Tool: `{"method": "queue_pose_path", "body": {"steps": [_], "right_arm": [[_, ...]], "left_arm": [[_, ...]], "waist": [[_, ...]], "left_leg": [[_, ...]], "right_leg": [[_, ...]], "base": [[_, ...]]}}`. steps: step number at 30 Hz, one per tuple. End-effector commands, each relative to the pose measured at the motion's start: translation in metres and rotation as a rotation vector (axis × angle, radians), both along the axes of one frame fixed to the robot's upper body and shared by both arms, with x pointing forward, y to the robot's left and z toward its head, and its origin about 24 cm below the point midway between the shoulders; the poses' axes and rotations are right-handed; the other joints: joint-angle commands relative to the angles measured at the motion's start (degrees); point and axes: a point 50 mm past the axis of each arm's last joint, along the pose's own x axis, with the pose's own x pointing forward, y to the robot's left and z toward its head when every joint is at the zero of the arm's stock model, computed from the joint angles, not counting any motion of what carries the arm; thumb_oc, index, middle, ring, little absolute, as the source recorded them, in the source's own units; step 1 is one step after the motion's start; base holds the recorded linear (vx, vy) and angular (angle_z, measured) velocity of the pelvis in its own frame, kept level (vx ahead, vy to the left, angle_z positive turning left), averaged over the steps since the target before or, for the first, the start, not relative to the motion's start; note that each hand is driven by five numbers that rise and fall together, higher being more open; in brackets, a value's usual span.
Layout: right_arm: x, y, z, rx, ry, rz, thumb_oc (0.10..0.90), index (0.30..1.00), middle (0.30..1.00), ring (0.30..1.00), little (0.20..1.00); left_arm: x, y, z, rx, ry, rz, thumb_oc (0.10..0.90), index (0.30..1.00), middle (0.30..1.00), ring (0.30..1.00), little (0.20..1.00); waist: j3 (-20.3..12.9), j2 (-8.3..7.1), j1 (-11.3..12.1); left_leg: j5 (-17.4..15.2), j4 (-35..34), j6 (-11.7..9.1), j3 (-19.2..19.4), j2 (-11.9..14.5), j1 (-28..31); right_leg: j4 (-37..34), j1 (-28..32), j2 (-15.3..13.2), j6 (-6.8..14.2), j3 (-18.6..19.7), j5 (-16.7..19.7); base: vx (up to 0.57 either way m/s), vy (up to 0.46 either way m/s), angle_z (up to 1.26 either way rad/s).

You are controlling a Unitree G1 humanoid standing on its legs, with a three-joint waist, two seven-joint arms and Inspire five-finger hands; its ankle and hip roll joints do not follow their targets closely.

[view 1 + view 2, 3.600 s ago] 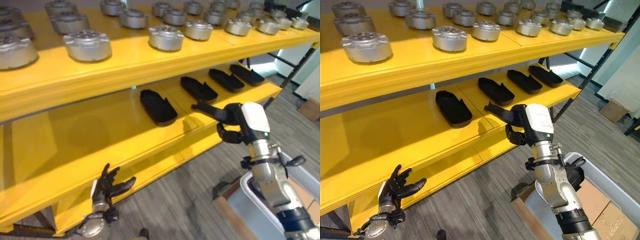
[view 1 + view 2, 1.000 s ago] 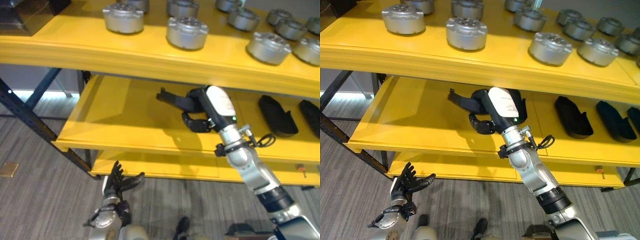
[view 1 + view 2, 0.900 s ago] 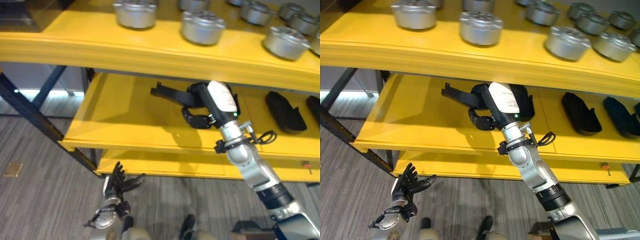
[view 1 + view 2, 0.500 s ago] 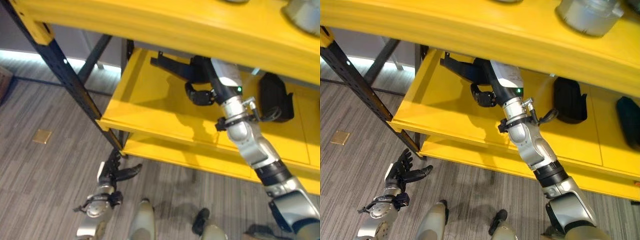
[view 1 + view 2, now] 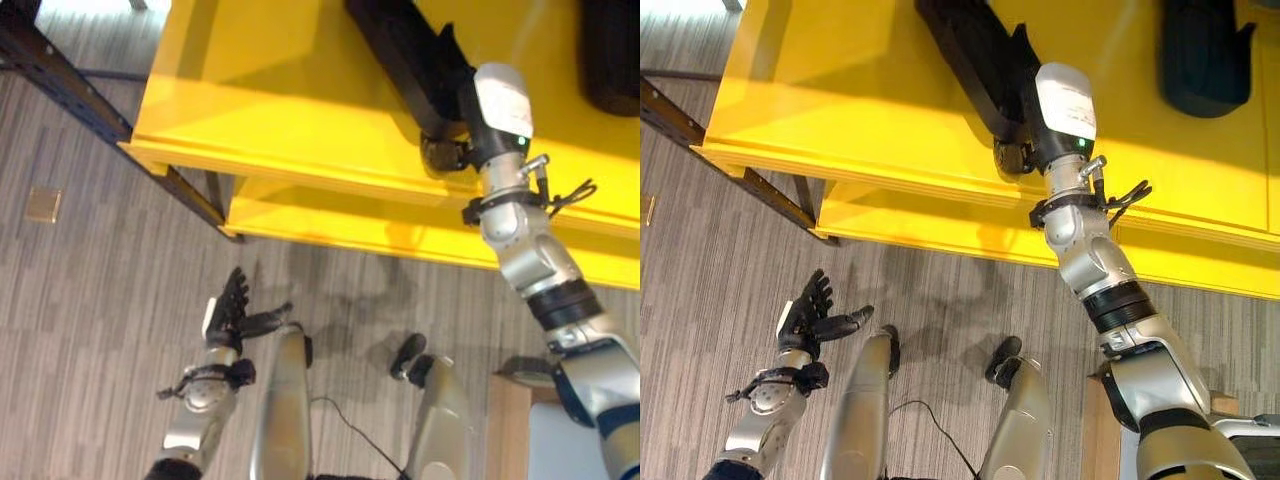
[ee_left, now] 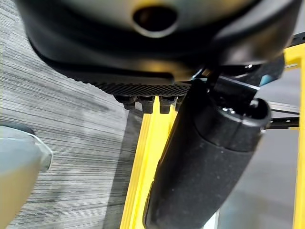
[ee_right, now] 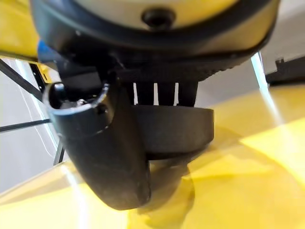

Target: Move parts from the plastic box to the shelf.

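Note:
A long black moulded part [image 5: 400, 50] lies low over the yellow shelf board [image 5: 260, 110], and I cannot tell whether it touches. My right hand [image 5: 470, 115] is shut on its near end. In the right wrist view the thumb [image 7: 109, 152] and curled fingers wrap the black part [image 7: 176, 129], with yellow board just beneath. My left hand [image 5: 235, 315] hangs open over the floor, well in front of the shelf, holding nothing. In the left wrist view its thumb [image 6: 205, 162] stands straight.
A second black part [image 5: 612, 50] rests on the same shelf board further right. A dark shelf leg [image 5: 70, 90] slants at the left, above grey plank floor. A lower yellow beam [image 5: 350, 225] runs under the board. The pale plastic box's corner [image 5: 565, 445] shows at lower right.
The camera has tipped down, so the upper shelf has left the view. My right hand has brought the black part lower over the shelf board. The left hand stays open.

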Motion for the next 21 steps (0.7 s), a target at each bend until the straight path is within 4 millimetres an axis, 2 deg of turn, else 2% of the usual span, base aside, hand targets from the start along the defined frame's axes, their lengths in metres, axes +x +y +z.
{"method": "queue_pose_path", "body": {"steps": [1, 11, 21], "right_arm": [[-0.007, -0.014, 0.055, 0.031, -0.212, -0.057, 0.400, 0.300, 0.300, 0.300, 0.300], [0.015, -0.026, 0.052, 0.042, -0.100, -0.150, 0.400, 0.300, 0.300, 0.300, 0.300], [0.023, -0.034, 0.047, 0.237, -0.108, -0.211, 0.400, 0.300, 0.300, 0.300, 0.300]], "left_arm": [[0.002, -0.002, 0.029, -0.023, -0.186, 0.010, 0.900, 1.000, 1.000, 1.000, 1.000], [0.007, -0.006, 0.033, -0.043, -0.208, -0.024, 0.900, 1.000, 1.000, 1.000, 1.000], [0.012, -0.012, 0.039, -0.052, -0.233, -0.036, 0.900, 1.000, 1.000, 1.000, 1.000]], "waist": [[-4.66, 1.62, 0.36], [-4.20, 2.78, 0.72], [-4.72, 3.85, 0.85]], "left_leg": [[3.87, -3.24, 0.01, 1.46, 0.59, -1.14], [4.91, -4.74, -0.22, 1.67, 0.49, -1.95], [5.19, -6.30, -0.50, 1.05, 0.21, -1.24]], "right_leg": [[4.17, 2.69, 0.41, 0.04, 2.08, -5.45], [3.60, 0.93, 0.26, 0.12, 2.20, -4.89], [2.99, 2.13, 0.32, 0.51, 1.17, -5.07]], "base": [[-0.06, 0.006, -0.06], [-0.02, -0.009, -0.03], [0.01, -0.012, 0.02]]}}
